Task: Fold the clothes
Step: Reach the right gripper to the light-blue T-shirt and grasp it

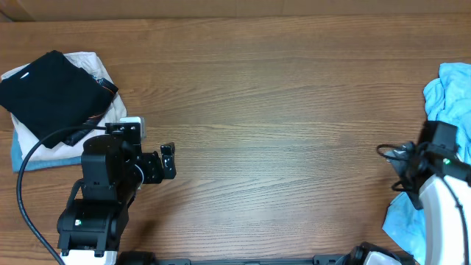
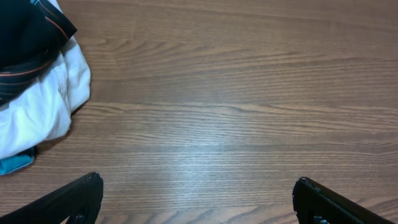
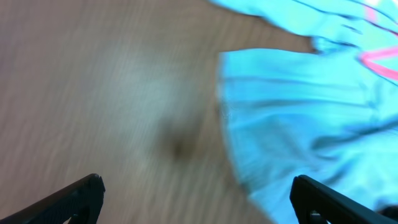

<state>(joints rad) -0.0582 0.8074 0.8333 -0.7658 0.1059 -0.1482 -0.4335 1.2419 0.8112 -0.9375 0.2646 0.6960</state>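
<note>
Overhead, shirt: the blue T-shirt is lying bunched up at the right edge of the table, partly under your right arm.
Overhead, other clothes: a black cloth is sitting on a white cloth at the left, near your left gripper.
Left wrist, fingers: you are holding them wide apart over bare wood, gripping nothing. The white cloth is peeking in at the top left.
Right wrist, fingers: this picture is blurry, but your right gripper is gaping wide too. The crumpled shirt is lying under its right side, and nothing is gripped.
Done: the clothes at the left are looking folded and stacked.
Left to do: I think you are needing to grab the shirt, spread it flat, then fold it.
</note>
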